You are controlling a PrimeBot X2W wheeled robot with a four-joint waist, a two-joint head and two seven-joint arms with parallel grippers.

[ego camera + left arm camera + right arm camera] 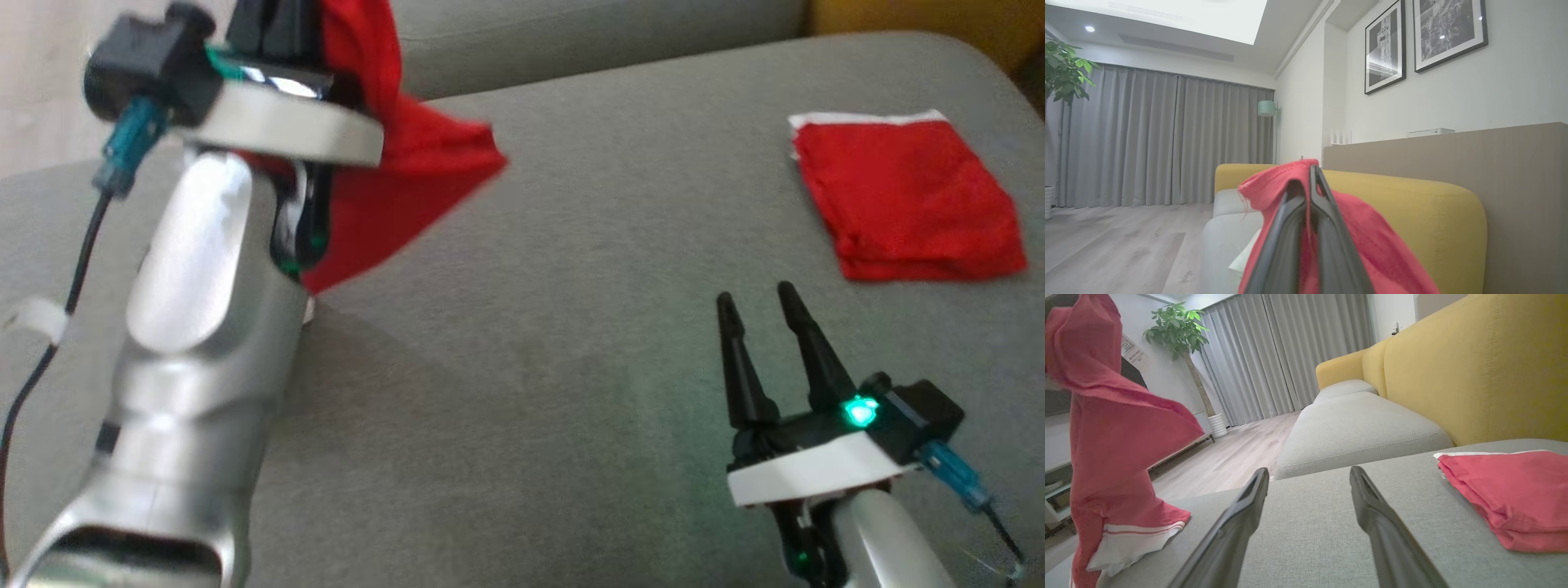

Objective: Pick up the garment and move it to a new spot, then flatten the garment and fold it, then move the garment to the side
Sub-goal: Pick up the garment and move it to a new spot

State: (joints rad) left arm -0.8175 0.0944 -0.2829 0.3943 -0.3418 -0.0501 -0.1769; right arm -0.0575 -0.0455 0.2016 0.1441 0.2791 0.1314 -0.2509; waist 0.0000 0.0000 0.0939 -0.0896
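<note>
At about ten o'clock in the head view we see the left arm's silver forearm (196, 327) raised high, blurred, and the garment (408, 188) hanging red behind its wrist towards eleven o'clock. That view hides the fingertips. The left wrist view supplies them: the left pincer (1306, 179) has its two dark fingers pressed together with red fabric caught between them and draped down both sides. Behind it that view also gives us a yellow sofa back (1412, 212), grey curtains (1167, 139), a pale green lamp (1267, 108) and two framed pictures (1425, 36) on the wall.

The right wrist view adds what neither of the others tells us: at nine o'clock the garment hangs in a long twisted column, and its lower end, a white band with red stripes, rests on the edge of the grey sofa cushion (1314, 522) at eight o'clock. So the garment is lifted by its upper part while its hem touches the cushion.

Moving right, at five o'clock in the head view the right pincer (754, 294) sits low over the cushion, fingers spread wide with nothing between them, a green light glowing at its base.

Farthest right, at two o'clock, a folded red cloth (906, 196) with a white edge lies flat on the cushion, well apart from the held garment and near the right pincer. The right wrist view also shows a potted plant (1175, 330) at eleven o'clock.
</note>
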